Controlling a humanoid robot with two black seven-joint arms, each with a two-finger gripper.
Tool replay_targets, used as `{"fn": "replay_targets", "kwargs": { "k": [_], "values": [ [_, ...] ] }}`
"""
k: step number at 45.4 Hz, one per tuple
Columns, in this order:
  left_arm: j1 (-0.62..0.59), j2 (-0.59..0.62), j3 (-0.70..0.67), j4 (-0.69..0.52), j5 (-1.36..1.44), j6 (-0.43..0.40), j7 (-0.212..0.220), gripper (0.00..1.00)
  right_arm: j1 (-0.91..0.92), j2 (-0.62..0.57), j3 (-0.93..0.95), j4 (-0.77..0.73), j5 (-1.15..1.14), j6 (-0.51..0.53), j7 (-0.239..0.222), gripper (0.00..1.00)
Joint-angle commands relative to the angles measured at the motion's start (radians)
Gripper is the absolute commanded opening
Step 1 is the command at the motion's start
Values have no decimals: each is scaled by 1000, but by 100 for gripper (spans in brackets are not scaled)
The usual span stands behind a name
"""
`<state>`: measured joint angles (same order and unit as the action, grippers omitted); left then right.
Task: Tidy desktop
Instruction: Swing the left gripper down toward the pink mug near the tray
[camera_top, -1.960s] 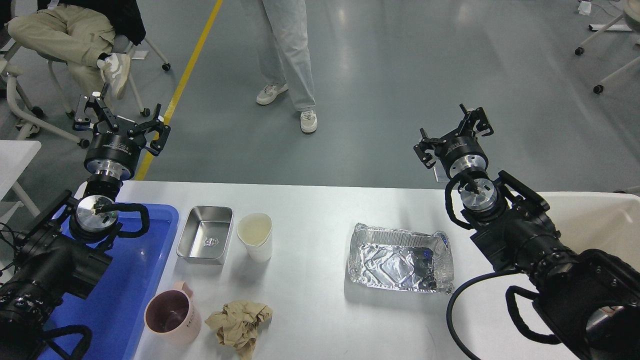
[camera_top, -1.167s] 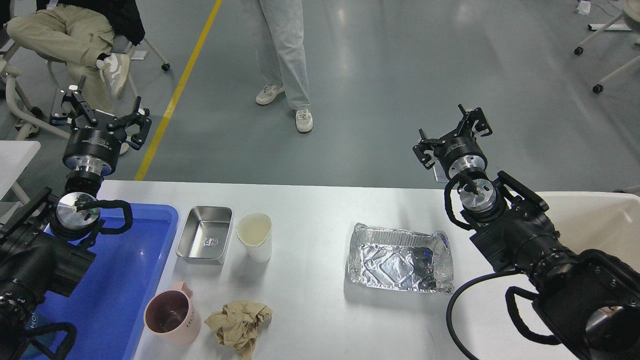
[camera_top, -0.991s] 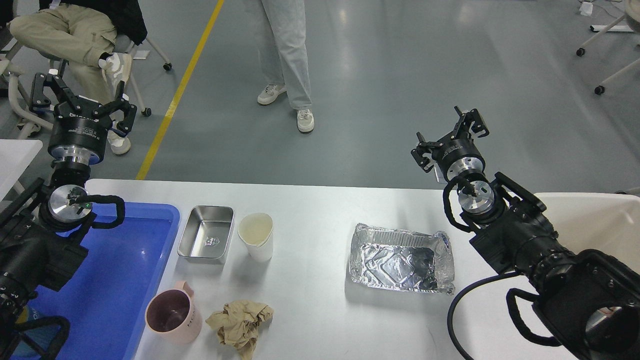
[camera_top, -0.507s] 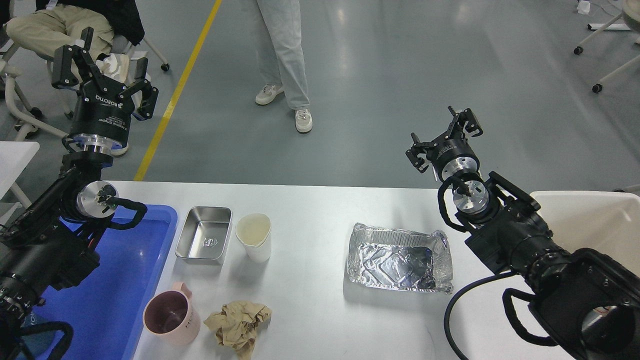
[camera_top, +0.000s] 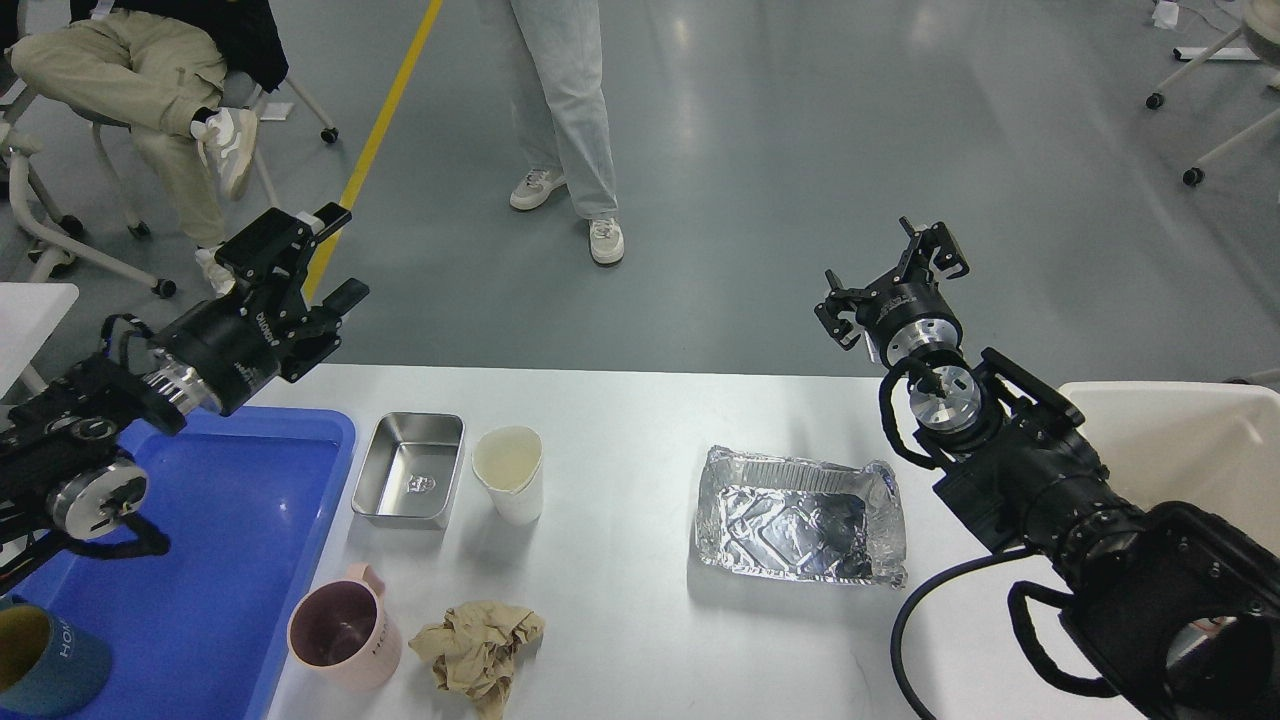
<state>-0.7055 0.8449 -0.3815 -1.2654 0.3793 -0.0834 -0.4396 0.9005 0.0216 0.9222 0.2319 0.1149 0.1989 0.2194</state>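
The white desktop (camera_top: 640, 640) carries a steel tray (camera_top: 409, 484), a white paper cup (camera_top: 509, 474), a pink mug (camera_top: 343, 640), a crumpled brown paper ball (camera_top: 480, 645) and a crumpled foil tray (camera_top: 800, 516). My left gripper (camera_top: 318, 252) is open and empty, tilted right, above the desktop's far left corner. My right gripper (camera_top: 890, 273) is open and empty, held beyond the far edge, above and behind the foil tray.
A blue plastic tray (camera_top: 230, 560) lies at the left with a dark blue cup (camera_top: 45, 660) in its near corner. A white bin (camera_top: 1180, 440) stands at the right. A small white table edge (camera_top: 30, 310) is far left. People stand and sit beyond the desktop.
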Motion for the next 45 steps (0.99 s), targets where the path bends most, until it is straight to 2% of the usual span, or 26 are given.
{"fn": "replay_targets", "kwargs": {
  "k": [1, 5, 10, 19, 23, 29, 35, 45],
  "values": [
    [-5, 143, 85, -110, 10, 88, -2, 94, -3, 3, 1, 0, 0, 0, 0, 100],
    [-2, 210, 104, -146, 10, 68, 1, 95, -8, 3, 3, 0, 0, 0, 0, 100],
    [-5, 267, 105, -155, 0, -44, 2, 96, -8, 5, 3, 0, 0, 2, 0, 100],
    [-3, 322, 105, -155, -5, 20, 2, 96, -9, 5, 3, 0, 0, 2, 0, 100],
    [-2, 322, 113, -141, -3, 21, 7, 97, -9, 5, 3, 0, 0, 2, 0, 100],
    [1, 318, 113, -140, 1, 16, 47, 97, -20, 5, 3, 0, 0, 2, 0, 100],
    [1, 352, 84, -151, 3, 11, 19, 97, -25, 6, 3, 0, 0, 0, 0, 100],
    [21, 447, 107, -160, 7, -1, 22, 97, -25, 6, 3, 0, 0, 0, 0, 100]
  ]
}}
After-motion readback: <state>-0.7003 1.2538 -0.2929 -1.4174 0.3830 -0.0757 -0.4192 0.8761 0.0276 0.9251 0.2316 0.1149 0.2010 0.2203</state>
